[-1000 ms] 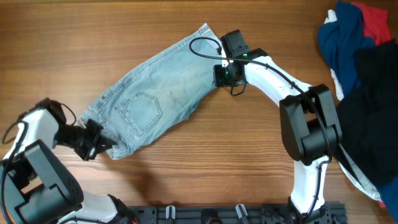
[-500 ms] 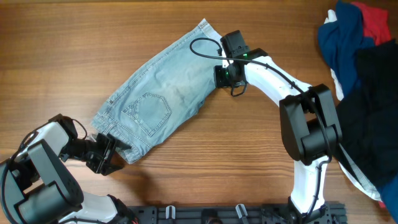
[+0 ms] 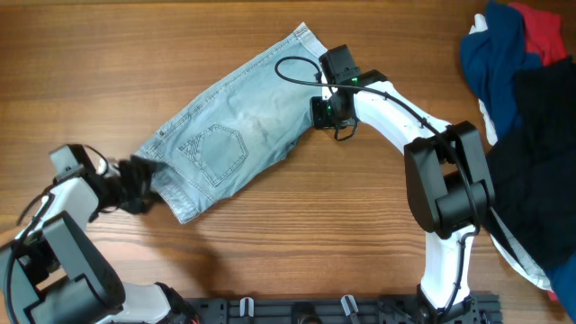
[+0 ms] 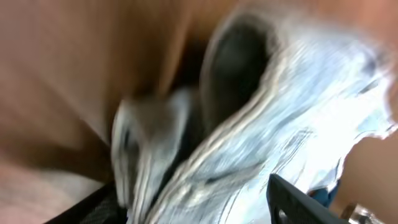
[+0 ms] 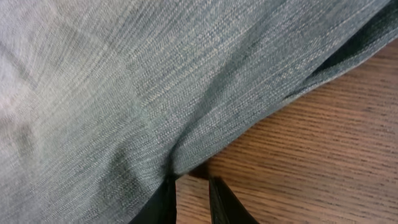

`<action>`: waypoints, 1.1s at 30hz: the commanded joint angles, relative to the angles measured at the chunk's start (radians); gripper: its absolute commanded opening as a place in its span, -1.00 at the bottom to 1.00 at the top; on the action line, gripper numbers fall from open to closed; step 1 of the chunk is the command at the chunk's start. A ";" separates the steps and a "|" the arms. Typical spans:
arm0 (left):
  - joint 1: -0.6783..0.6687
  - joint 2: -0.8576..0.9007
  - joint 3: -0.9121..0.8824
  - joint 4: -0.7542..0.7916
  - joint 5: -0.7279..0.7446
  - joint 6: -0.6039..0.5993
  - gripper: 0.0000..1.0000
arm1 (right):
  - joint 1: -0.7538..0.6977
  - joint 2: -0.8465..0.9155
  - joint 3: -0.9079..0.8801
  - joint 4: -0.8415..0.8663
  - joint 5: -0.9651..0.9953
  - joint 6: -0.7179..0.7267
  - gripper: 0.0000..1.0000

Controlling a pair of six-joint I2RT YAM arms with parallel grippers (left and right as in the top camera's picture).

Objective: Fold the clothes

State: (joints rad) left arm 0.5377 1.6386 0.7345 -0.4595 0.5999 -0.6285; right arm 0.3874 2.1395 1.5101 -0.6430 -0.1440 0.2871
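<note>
From above, the shorts (image 3: pixel 225 126) lie flat on a slant across the table (image 3: pixel 297 234). The left gripper (image 3: pixel 135 177) is at their waistband end and the right gripper (image 3: pixel 321 110) at their side edge, below the frayed hem. This looks like the straightening step before the first fold. Next, one end needs lifting over the other. There is bare wood on every side of the shorts, and the pile of other garments (image 3: pixel 522 81) sits well apart, beyond the right arm.

The left wrist view is blurred. Denim bunches up against the fingers with the waistband gaping, but the jaws are open.

In the right wrist view, the fingertips (image 5: pixel 163 202) are nearly closed, beside the puckered edge of the shorts just off the wood.
</note>
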 commanded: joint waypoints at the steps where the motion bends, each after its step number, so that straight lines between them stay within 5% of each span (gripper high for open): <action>1: 0.044 0.056 -0.012 0.080 -0.162 -0.060 0.39 | 0.006 0.024 0.017 -0.008 -0.023 0.009 -0.63; 8: 0.117 0.056 0.029 0.030 0.013 -0.060 0.44 | 0.006 0.024 0.017 -0.009 -0.023 0.009 -0.63; 15: 0.114 0.056 0.028 -0.126 -0.048 -0.026 0.68 | 0.006 0.024 0.017 -0.016 -0.042 0.013 -0.63; 24: 0.007 0.090 0.019 -0.037 -0.130 0.019 0.65 | 0.006 0.024 0.017 -0.023 -0.042 0.031 -0.63; 27: -0.066 0.137 0.019 0.010 -0.130 0.018 0.44 | 0.006 0.024 0.017 -0.031 -0.042 0.031 -0.63; 31: -0.104 0.171 0.019 0.046 -0.130 0.019 -0.40 | 0.006 0.024 0.017 -0.037 -0.042 0.030 -0.63; 32: -0.103 0.172 0.019 0.049 -0.130 0.019 -0.82 | 0.006 0.024 0.017 -0.038 -0.042 0.030 -0.63; 33: -0.096 0.169 0.019 0.051 -0.130 0.019 -0.92 | 0.006 0.024 0.017 -0.040 -0.040 0.030 -0.63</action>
State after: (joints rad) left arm 0.4511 1.7393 0.7963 -0.4034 0.5797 -0.6285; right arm 0.3874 2.1399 1.5101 -0.6769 -0.1650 0.3096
